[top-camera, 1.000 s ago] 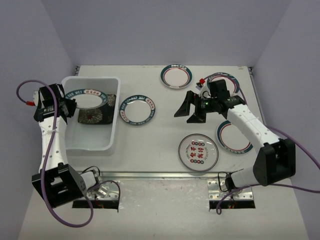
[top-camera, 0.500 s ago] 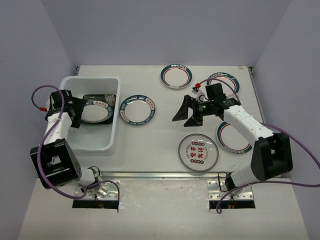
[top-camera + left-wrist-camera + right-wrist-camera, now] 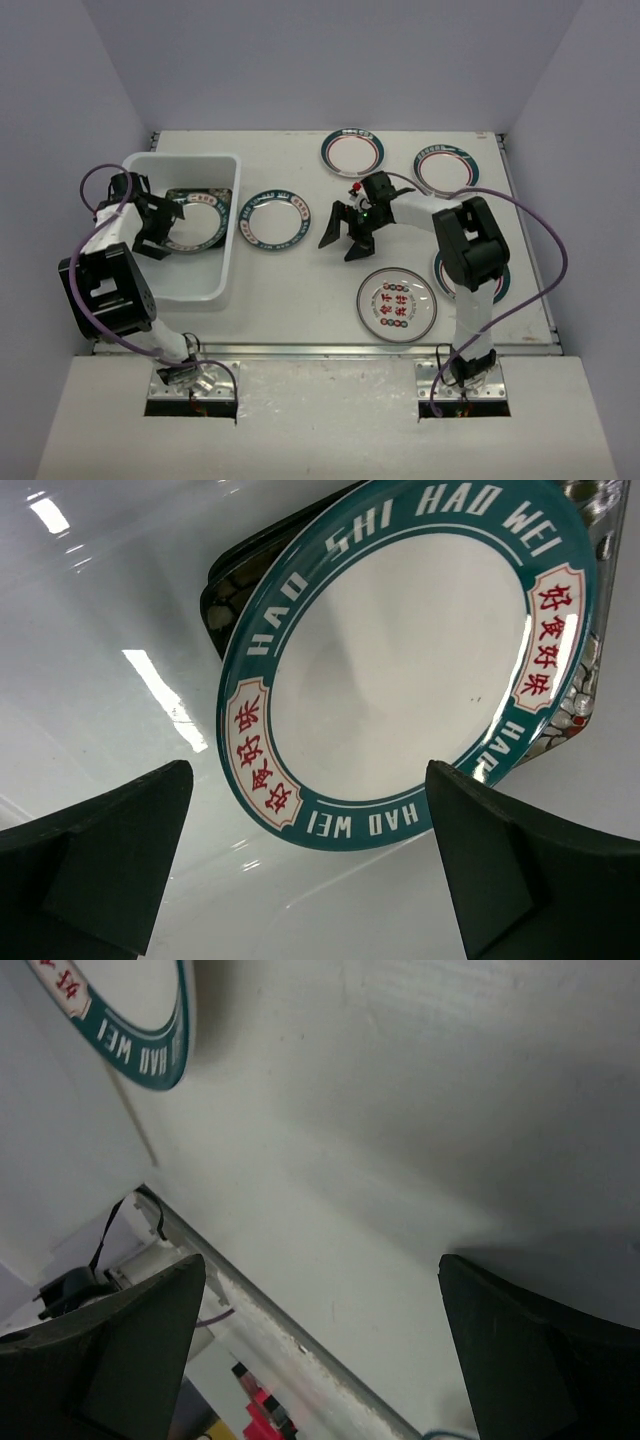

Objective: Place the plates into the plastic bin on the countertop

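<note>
Top external view gives you the table (image 3: 300, 290) with the plastic bin (image 3: 190, 157) against its left edge. Five plates lie outside the bin: two by the far edge (image 3: 350, 150) (image 3: 447, 168), a red-character plate (image 3: 396, 303) towards the near edge, one half hidden under the right arm (image 3: 441, 268), and a teal-rimmed plate (image 3: 273, 220) just beside the bin's right wall. I cannot tell if that one touches the wall.

Inside the bin, a second teal plate (image 3: 400, 670) rests on a black square plate (image 3: 232, 585) and overhangs it, so I judge the stack could slide if you nudge it.

Your left claw (image 3: 172, 228) sits spread wide and empty down inside the bin, over that plate. The main risk is on the way out. A finger could hook the rim of the plate or the bin's wall, and then the bin shifts or tips.

Your right claw (image 3: 340, 240) hangs wide and empty at mid-table, near the plate beside the bin. That plate lies flat, so a finger may skate over its thin edge. It could then shove the plate into the bin wall instead of lifting it. Both arms would also meet near the bin; stagger them or they may collide.
</note>
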{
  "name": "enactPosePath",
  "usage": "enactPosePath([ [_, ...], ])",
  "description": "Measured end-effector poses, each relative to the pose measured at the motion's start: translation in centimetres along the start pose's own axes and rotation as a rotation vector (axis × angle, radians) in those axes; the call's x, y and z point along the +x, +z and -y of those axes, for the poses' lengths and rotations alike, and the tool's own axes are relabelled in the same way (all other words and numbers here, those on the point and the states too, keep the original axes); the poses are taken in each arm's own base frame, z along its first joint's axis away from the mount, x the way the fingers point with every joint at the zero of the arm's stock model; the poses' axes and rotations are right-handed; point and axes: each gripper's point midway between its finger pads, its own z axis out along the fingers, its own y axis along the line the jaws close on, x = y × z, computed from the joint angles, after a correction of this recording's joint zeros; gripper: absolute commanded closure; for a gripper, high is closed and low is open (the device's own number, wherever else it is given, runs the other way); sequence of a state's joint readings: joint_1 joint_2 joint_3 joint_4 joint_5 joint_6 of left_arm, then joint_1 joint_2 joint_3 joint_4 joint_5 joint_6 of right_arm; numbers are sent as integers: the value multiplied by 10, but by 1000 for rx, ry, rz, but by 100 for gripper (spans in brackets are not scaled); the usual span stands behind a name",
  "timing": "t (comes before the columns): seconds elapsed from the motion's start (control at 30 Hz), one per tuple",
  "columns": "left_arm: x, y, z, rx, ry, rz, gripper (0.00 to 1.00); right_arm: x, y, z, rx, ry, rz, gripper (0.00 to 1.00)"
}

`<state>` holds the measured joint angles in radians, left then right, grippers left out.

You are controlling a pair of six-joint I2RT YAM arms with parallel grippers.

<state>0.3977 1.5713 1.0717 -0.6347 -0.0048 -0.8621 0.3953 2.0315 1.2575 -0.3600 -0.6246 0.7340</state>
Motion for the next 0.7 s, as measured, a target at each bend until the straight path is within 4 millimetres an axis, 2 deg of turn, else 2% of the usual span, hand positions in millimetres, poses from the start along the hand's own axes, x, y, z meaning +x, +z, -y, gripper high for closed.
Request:
enactPosePath([
  [0.03, -1, -4, 1, 0, 7, 1, 0, -2, 10, 1, -3, 22, -17, 1],
  [0.13, -5, -21, 6, 26, 30, 18, 0, -14, 19, -8, -29, 36, -4, 1],
  [0.3, -6, -63, 23, 133, 73, 26, 0, -41, 36, -24, -75, 57, 83, 4],
  [0.4, 0, -88, 34, 222, 96, 18, 0, -56, 45, -34, -111, 79, 126, 10],
  [0.47, 11, -112, 44, 309, 131, 20, 0, -68, 55, -43, -138, 98, 144, 16],
  [0.5, 21, -128, 51, 362, 165, 24, 0, -75, 60, -48, -154, 104, 154, 22],
  [0.6, 62, -172, 78, 549, 303, 18, 0, -91, 73, -57, -184, 115, 184, 50],
  [0.67, 94, -193, 87, 647, 386, -17, 0, -100, 84, -53, -181, 135, 207, 92],
  [0.7, 105, -199, 86, 674, 412, -34, 0, -102, 88, -49, -174, 150, 214, 100],
])
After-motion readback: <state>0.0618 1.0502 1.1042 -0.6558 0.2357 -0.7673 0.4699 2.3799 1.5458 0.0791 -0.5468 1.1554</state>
